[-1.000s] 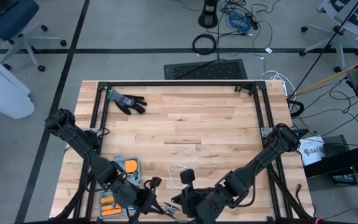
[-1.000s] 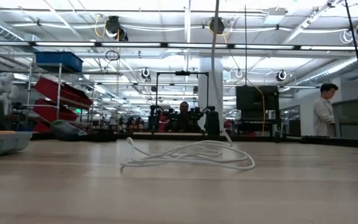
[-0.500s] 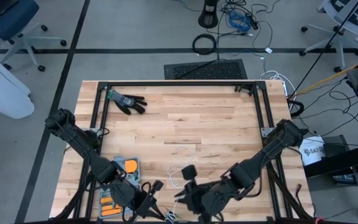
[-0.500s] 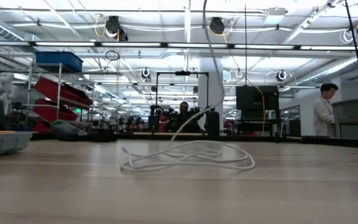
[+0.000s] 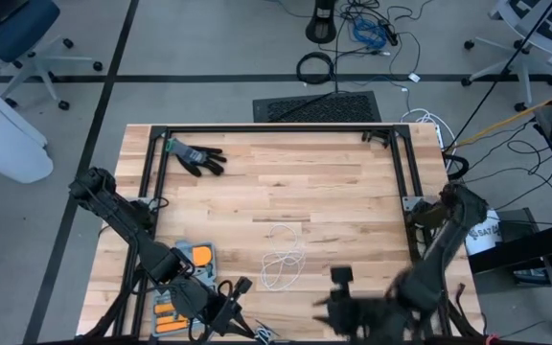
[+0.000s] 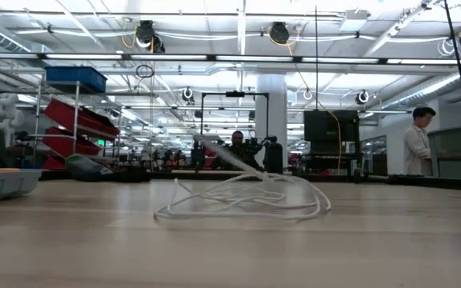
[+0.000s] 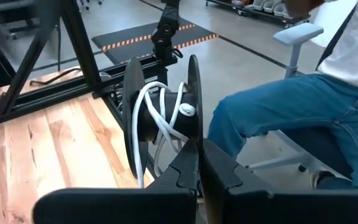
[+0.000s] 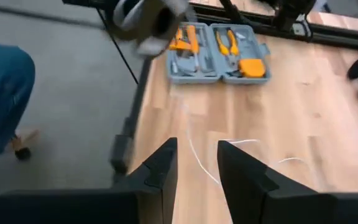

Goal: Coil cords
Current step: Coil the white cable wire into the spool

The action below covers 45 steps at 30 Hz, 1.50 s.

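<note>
While my left end effector [image 7: 199,163] stays clenched on the rim of a black spool [image 7: 160,118] wound with white cord at the counter's [image 5: 343,196] near edge, my right end effector [image 8: 194,163] hangs released, fingers apart, near that edge. Loose cord [image 5: 282,263] lies in loops mid-counter, beside the tool case [image 5: 182,283].

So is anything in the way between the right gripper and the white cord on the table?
Nothing visible. The right gripper is open above bare wood, and the loose cord lies just ahead of it. The tool case sits off to the side, and the glove is at the far corner.
</note>
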Each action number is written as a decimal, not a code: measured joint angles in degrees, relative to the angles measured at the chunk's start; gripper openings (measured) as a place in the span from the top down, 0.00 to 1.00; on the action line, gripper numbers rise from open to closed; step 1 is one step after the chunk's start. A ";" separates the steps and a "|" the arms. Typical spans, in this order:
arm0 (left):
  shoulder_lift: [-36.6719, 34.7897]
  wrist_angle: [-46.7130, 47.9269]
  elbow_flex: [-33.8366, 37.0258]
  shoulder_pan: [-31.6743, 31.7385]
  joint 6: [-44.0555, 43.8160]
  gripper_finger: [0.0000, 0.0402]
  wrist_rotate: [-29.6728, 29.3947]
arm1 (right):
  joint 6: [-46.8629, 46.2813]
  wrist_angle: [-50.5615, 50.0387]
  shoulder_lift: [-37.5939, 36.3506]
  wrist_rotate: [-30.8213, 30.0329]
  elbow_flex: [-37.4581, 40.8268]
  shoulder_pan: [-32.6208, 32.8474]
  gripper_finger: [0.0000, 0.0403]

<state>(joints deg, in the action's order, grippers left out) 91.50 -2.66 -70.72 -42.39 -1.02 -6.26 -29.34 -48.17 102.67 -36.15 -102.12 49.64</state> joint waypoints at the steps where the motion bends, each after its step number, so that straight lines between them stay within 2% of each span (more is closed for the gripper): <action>1: 0.00 -0.01 0.00 -0.02 0.01 0.98 -0.03 | -1.64 3.22 0.85 -2.25 2.11 1.40 0.75; 4: 0.00 0.06 0.00 0.00 0.01 0.98 -0.23 | -1.50 19.04 4.22 -10.50 9.91 4.45 0.75; 8: 0.00 0.07 0.00 0.00 0.00 0.98 -0.64 | 5.76 43.42 10.15 -20.04 18.23 4.47 0.74; 11: 0.00 0.05 -0.01 0.00 0.00 0.98 -0.84 | 9.32 55.57 14.76 -22.25 20.55 2.62 0.72; 17: 0.00 0.00 -0.01 0.00 -0.11 0.98 -2.49 | 11.67 66.88 21.00 -22.82 20.61 -2.09 0.56; 21: 0.00 0.04 0.00 0.00 -0.14 0.98 -3.18 | 9.17 69.75 22.52 -22.87 20.58 -3.41 0.53; 24: 0.00 0.07 0.00 -0.10 -0.15 0.98 -3.43 | 7.67 69.70 22.69 -22.82 20.58 -3.16 0.58; 30: 0.00 0.09 0.00 -0.13 -0.15 0.98 -3.80 | 7.53 69.66 22.69 -28.25 20.56 -0.34 0.81; 32: 0.00 0.04 0.00 -0.13 -0.15 0.98 -4.45 | 7.14 69.61 22.69 -28.45 20.56 0.09 0.91; 34: 0.00 0.05 0.00 -0.13 -0.13 0.98 -4.72 | 6.15 69.43 22.69 -28.43 20.56 0.22 0.98; 41: 0.00 -1.75 0.00 0.31 0.07 0.98 -5.35 | -0.86 67.72 23.40 -25.19 20.54 0.73 0.96; 45: 0.00 -1.67 0.00 0.34 0.09 0.98 -6.08 | -3.04 68.16 25.78 -25.11 20.54 2.00 0.87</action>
<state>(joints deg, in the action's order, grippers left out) 91.50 -4.33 -70.72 -42.05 -0.92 -12.34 -32.37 19.99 128.46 -61.26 -81.58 51.63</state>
